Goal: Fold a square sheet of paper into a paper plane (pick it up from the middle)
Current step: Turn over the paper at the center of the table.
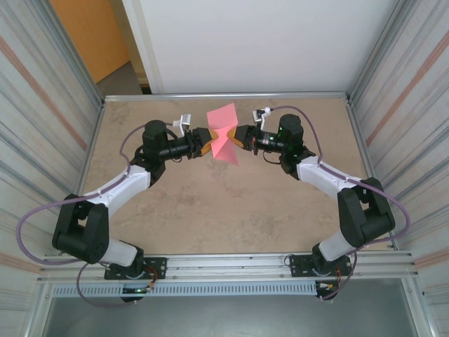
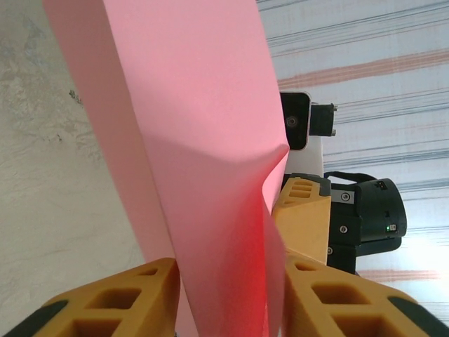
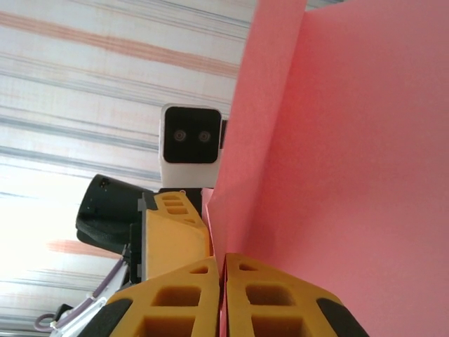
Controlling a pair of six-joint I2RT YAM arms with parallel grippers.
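Left fingers [image 2: 112,302], right fingers [image 3: 175,302] at paper [image 1: 224,137] edges

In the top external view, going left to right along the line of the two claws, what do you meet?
left claw → square sheet of paper → right claw

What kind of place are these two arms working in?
Probably a robot test cell in a lab. The left arm and right arm are bolted to a rail at the table edge, striped curtains close both sides, and a plain white wall stands behind.
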